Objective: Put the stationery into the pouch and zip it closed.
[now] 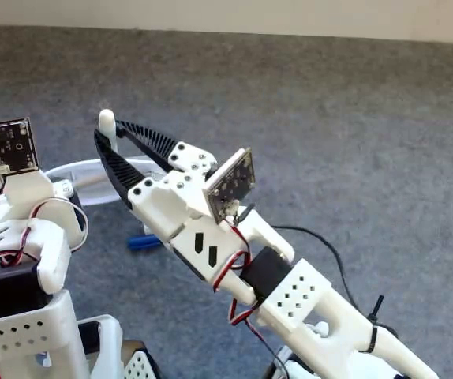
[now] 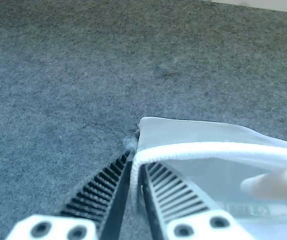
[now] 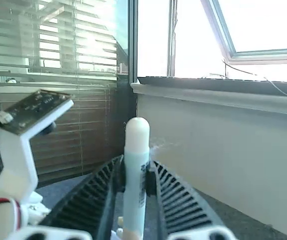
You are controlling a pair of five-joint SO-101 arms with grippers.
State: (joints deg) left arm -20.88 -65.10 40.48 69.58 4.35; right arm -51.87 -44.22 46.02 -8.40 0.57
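- Right gripper (image 3: 136, 172): jaws clenched on a white stick (image 3: 136, 135), gripped around its middle, with the rounded cap poking out past the tips. It looks like a firm hold.
- Left gripper (image 2: 136, 162): jaws pinched tight on one end of the white zipper rim of the pouch (image 2: 208, 134), which hangs in the air from the tips.
- From the high view, the stick (image 1: 106, 121) is up in the air by the pouch's (image 1: 92, 175) far edge. It is apart from the pouch and not inside.
- The rim bows out in a curve, so I judge the mouth open and the zip not drawn.
- A pale rounded shape (image 2: 276, 184) shows at the pouch's see-through wall. I cannot tell whether it sits inside or lies behind.
- A blue item (image 1: 143, 242), perhaps a pen, lies on the grey desk (image 1: 353, 118) near the pouch, partly under the right arm and clearly outside.
- My read is that we're early to midway. The pouch is held ready and one piece is lifted for the drop.
- Left to do: the stick goes in, then the blue item, and zipping comes last.
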